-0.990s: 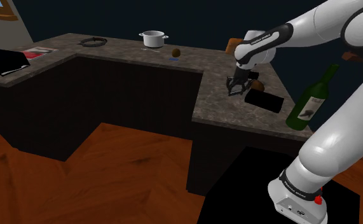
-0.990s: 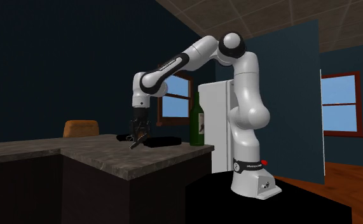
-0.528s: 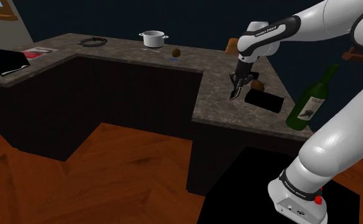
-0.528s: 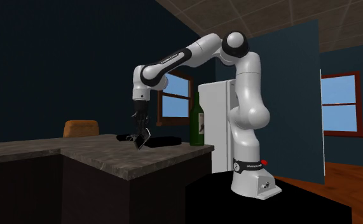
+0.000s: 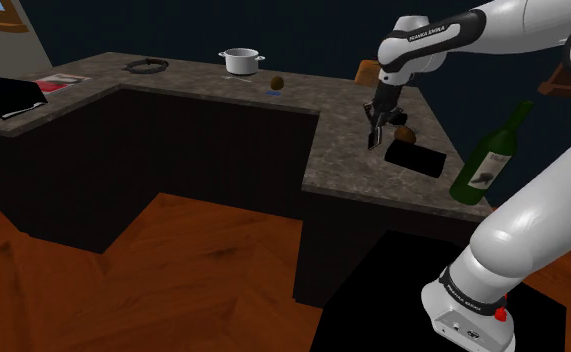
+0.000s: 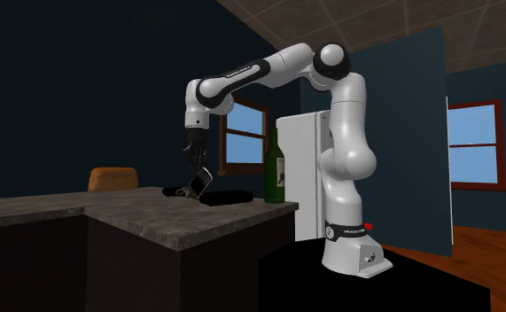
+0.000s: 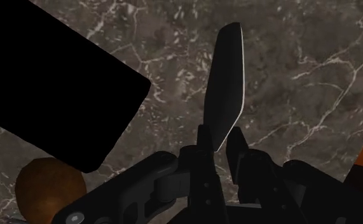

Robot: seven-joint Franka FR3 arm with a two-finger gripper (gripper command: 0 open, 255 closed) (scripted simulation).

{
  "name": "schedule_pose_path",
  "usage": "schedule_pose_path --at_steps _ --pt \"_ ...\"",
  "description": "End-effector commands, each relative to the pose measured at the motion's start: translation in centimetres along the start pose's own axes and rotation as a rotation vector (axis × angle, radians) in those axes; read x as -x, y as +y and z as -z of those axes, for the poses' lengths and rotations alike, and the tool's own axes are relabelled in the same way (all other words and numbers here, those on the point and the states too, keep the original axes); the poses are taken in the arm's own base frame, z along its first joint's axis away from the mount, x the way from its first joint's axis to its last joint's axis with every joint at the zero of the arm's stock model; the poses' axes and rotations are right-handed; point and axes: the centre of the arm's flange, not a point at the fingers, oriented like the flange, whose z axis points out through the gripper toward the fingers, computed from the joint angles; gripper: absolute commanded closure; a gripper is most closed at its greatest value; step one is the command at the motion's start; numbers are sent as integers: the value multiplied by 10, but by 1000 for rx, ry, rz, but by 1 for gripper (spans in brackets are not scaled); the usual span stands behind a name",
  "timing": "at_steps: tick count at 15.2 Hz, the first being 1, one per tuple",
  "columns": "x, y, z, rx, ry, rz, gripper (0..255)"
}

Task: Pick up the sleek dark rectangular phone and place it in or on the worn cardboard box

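Phone [image 7: 227,83] gripped above the counter

The gripper [image 7: 219,139] has its fingers closed on the phone's lower end. The phone hangs tilted over the marble counter [image 5: 343,150], right of centre in the shoulder view. A black slab [image 5: 416,157] and a brown ball [image 5: 405,132] lie just right of it there, with a green bottle [image 5: 488,155] further right.

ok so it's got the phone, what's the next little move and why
Probably carry the phone toward the brown box, keeping height: the gripper clasps it clear of the counter, and a round brown thing and a black slab lie close by.
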Motion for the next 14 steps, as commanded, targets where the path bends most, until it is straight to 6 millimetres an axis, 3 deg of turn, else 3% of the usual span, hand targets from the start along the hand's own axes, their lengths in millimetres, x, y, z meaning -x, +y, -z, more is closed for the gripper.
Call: schedule_pose_path --at_steps 1,8,14 --pt "0 0 11 0 0 0 255" --pt "1 -2 47 0 0 0 255" --pt "16 76 52 0 0 0 255"
